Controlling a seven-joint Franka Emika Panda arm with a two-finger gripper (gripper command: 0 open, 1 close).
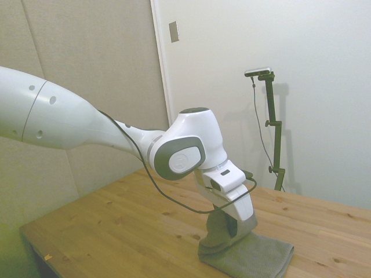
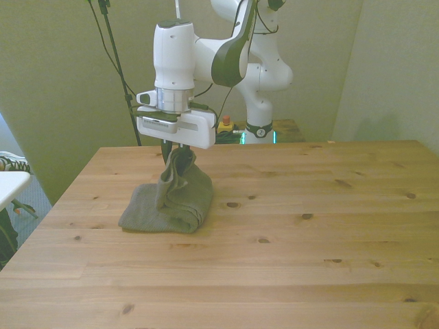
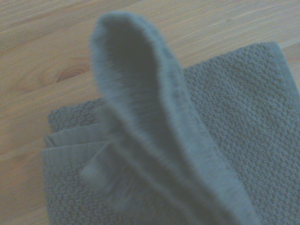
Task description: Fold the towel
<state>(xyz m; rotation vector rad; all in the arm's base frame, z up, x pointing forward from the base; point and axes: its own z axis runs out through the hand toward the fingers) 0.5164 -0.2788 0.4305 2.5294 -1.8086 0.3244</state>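
Note:
The grey terry towel (image 2: 171,202) lies on the wooden table (image 2: 309,233) toward the front view's left, partly folded into layers. One edge of the towel (image 1: 223,229) is pulled up into a peak. My gripper (image 2: 175,152) is shut on that raised edge, above the towel's back part, nearer my base. The rest of the towel (image 1: 255,258) rests flat on the table. In the wrist view the lifted fold of the towel (image 3: 150,108) rises toward the camera, with the flat layers (image 3: 243,122) beneath it.
Bare wood spreads across the front view's right and front of the table. A white object (image 2: 10,181) sits off the table at the front view's left edge.

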